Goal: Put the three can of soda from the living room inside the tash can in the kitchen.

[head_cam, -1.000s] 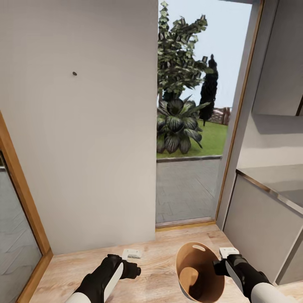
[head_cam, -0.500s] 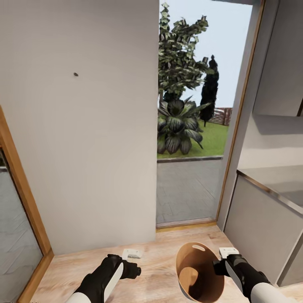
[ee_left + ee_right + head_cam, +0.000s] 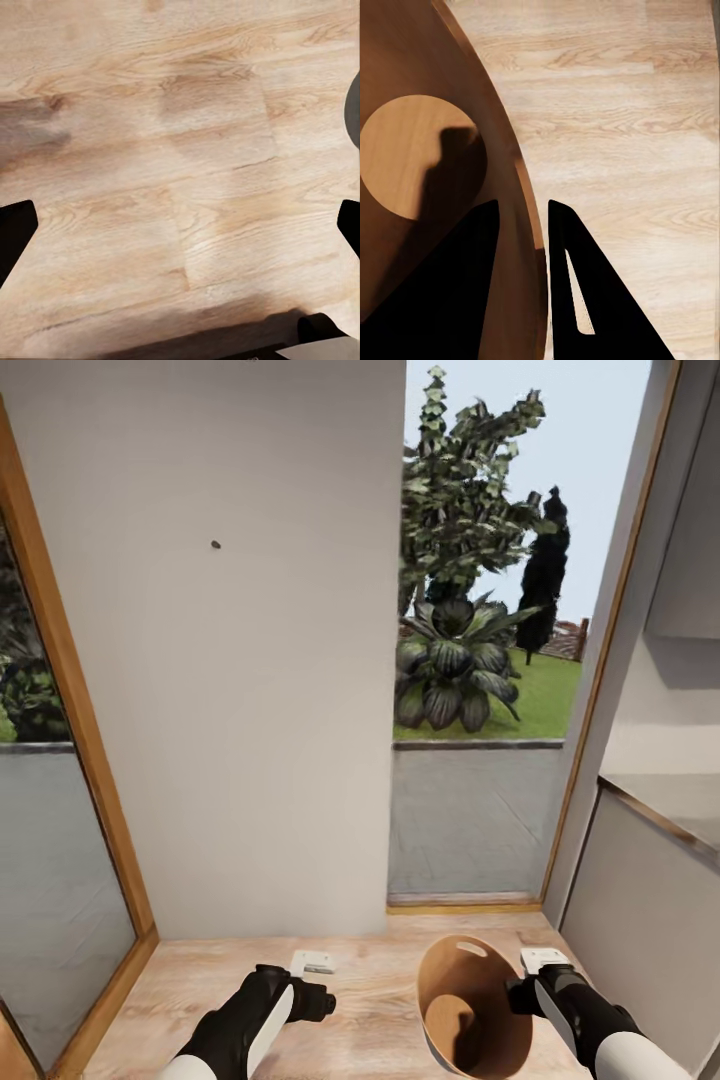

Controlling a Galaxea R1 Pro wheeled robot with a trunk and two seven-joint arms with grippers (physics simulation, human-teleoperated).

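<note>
Right gripper [image 3: 536, 247] pinched the tash can [image 3: 470, 1010] wall at its rim, bin held above the plank floor [image 3: 150, 150]. Left gripper [image 3: 312, 965] spread, empty. Bin judged light, rigid; rim hold adequate.

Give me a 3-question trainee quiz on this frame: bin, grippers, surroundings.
1. True or false: the right gripper has its jaws clamped over the rim of the trash can, one inside and one outside.
2. Multiple choice: what lies inside the trash can? A) an orange can B) a blue can C) nothing visible, only its bare round base D) a cloth
3. Fill in: the left gripper hangs open over the ______ floor.

Key: 1 true. 2 C. 3 wood plank.
</note>
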